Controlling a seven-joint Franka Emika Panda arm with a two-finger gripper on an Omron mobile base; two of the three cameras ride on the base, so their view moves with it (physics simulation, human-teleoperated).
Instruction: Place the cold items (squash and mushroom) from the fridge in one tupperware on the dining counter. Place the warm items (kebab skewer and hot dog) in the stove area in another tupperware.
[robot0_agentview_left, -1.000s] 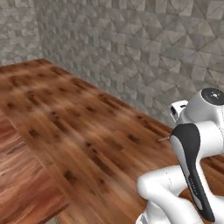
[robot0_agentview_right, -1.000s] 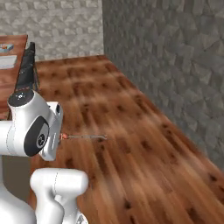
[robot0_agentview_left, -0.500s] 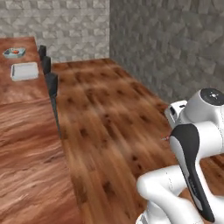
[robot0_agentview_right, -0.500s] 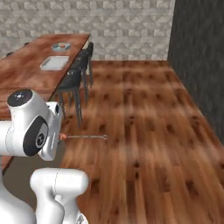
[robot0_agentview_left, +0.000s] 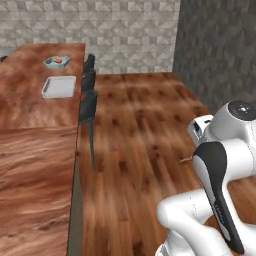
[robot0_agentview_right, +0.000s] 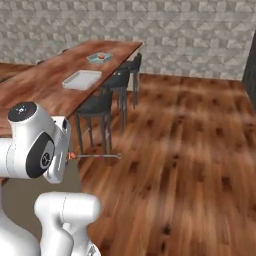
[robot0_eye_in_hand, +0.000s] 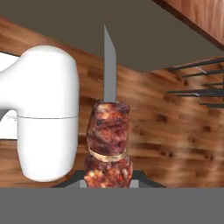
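Note:
My gripper (robot0_eye_in_hand: 108, 183) is shut on the kebab skewer (robot0_eye_in_hand: 108, 148), whose browned meat chunks hide most of the fingers in the hand view; its metal spike points away from the hand. In the right base view the skewer's thin stick (robot0_agentview_right: 97, 156) pokes out sideways from behind the arm, and its tip (robot0_agentview_left: 185, 160) peeks out in the left base view. On the long wooden dining counter (robot0_agentview_left: 30, 130) lie a flat white tupperware (robot0_agentview_left: 59, 86) (robot0_agentview_right: 82, 79) and, farther back, a teal container (robot0_agentview_left: 56, 61) (robot0_agentview_right: 100, 57) with something red in it. The hot dog, squash and mushroom are out of view.
Dark bar stools (robot0_agentview_left: 88, 102) (robot0_agentview_right: 100, 107) line the counter's edge. A wide wooden floor (robot0_agentview_right: 190, 150) stretches to the right of them. A grey stone wall (robot0_agentview_right: 175, 35) closes the back, and a darker wall (robot0_agentview_left: 220, 45) stands at the right.
The whole picture has swung round, so the base has turned; the counter, stools and containers have come into view. The skewer stays in my gripper.

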